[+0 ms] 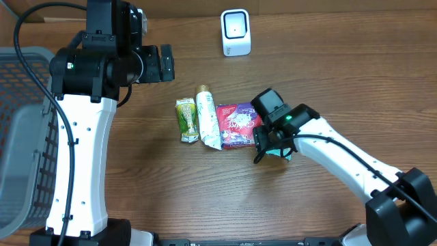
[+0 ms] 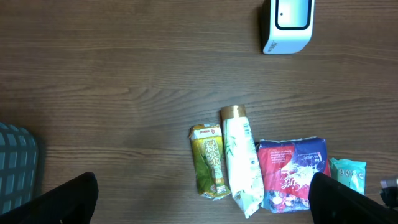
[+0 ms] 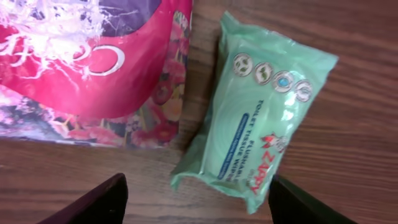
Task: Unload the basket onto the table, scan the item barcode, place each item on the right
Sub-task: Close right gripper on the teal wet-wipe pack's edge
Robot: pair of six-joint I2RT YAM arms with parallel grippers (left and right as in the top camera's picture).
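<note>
- Two grippers stand with fingers spread, holding nothing.
- Right gripper (image 3: pixel 198 202), lower centre of frame: green tissue pack (image 3: pixel 261 118) lies between its fingers.
- Left gripper (image 1: pixel 164 63), upper left overhead: touches nothing.

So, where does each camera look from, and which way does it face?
Overhead: above the table, facing down; scanner, red pouch, left arm, right arm show.
Left wrist: high, facing down on scanner and pouch; own fingers at bottom corners.
Right wrist: low, facing down on green tissue pack; own fingers below.
Shared: red pouch, in all three.
</note>
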